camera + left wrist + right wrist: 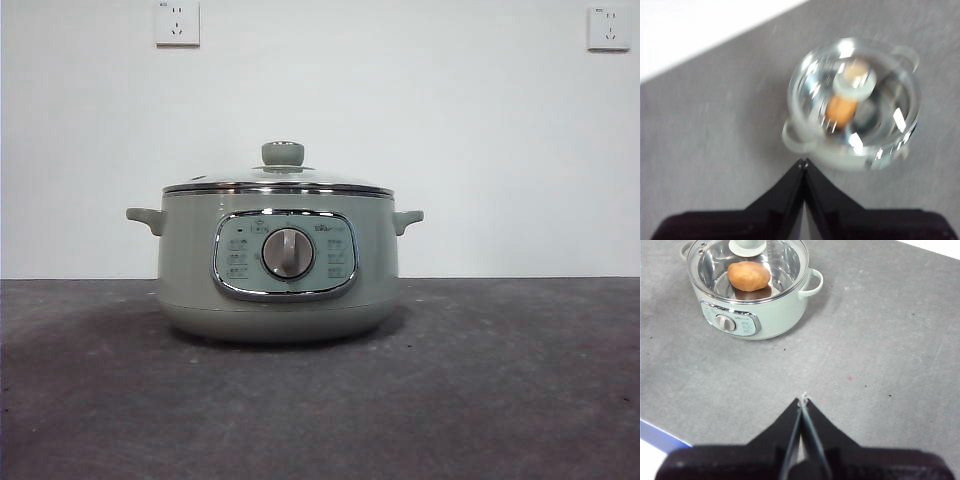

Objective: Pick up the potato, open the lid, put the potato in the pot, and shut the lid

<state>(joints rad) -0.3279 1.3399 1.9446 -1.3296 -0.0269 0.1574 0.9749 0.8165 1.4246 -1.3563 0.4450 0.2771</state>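
Observation:
The sage-green pot (278,270) stands on the grey table, its dial facing the front view. The glass lid (280,183) sits closed on its rim, green knob (283,153) on top. Through the glass, the orange-brown potato (749,275) lies inside the pot (752,305); the blurred left wrist view also shows the potato (839,111) under the lid knob (855,80). My left gripper (803,162) hovers shut and empty above the table, apart from the pot (855,107). My right gripper (802,400) is shut too, empty, well away from the pot.
Grey table surface (500,380) spreads around the pot. A white wall with two sockets (177,22) stands behind. The table's blue front edge (660,437) shows in the right wrist view.

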